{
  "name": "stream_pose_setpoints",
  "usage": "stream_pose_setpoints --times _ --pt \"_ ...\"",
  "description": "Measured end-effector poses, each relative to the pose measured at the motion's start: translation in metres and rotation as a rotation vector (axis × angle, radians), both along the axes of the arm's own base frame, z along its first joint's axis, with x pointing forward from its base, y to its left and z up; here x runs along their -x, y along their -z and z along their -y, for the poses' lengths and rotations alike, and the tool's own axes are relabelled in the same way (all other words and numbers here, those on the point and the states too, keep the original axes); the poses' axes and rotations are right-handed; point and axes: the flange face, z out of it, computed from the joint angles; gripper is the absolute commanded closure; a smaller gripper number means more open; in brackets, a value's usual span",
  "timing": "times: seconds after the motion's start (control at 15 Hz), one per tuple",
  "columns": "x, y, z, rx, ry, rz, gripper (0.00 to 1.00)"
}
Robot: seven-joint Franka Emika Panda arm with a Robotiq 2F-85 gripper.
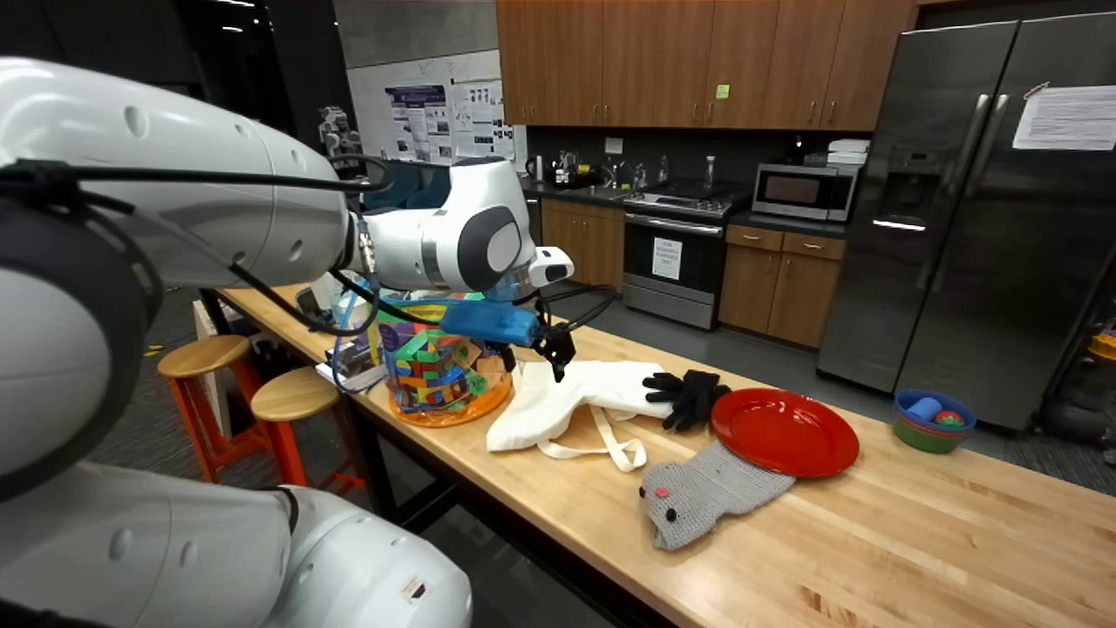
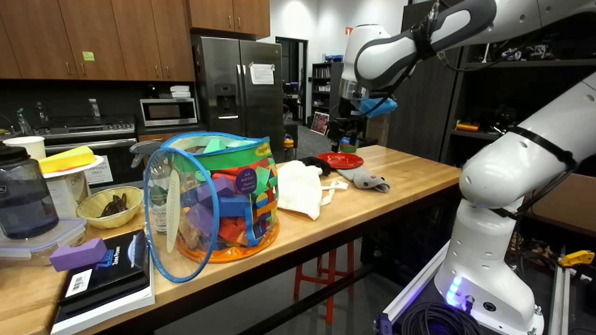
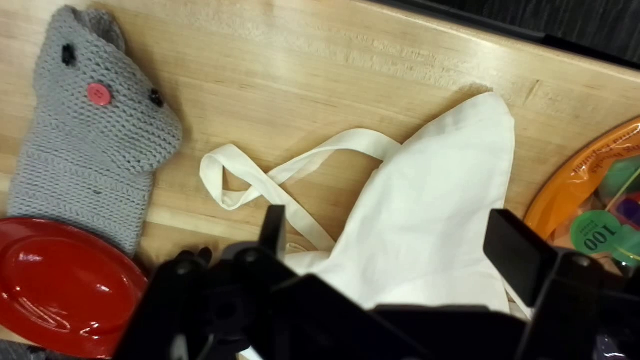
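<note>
One gaping claw (image 3: 390, 232) hangs above a limp, strapped white cloth (image 3: 445, 195).

Kitchen with refrigerator (image 1: 968, 235) and microwave (image 1: 804, 192)

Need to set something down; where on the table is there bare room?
The biggest bare patch of table borders the red plate, grey puppet and bowls. A smaller one lies between puppet, white bag and the robot-side edge. Crowded: bag, black gloves and plate, bunched together; also around the block bag, basket and jug.
</note>
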Motion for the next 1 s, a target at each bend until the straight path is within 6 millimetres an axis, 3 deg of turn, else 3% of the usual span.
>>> stream_pose_setpoints --times 0.27,0.4,0.87,1.0 --pt "0.001 0.003 0.003 -0.003 0.005 -0.007 0.0" --pt "0.003 0.011 0.019 -0.005 0.012 -0.023 0.0" --pt "0.027 0.045 0.145 0.07 -0.036 -0.046 0.0" --pt "0.033 0.05 0.171 0.07 -0.025 -0.024 0.0"
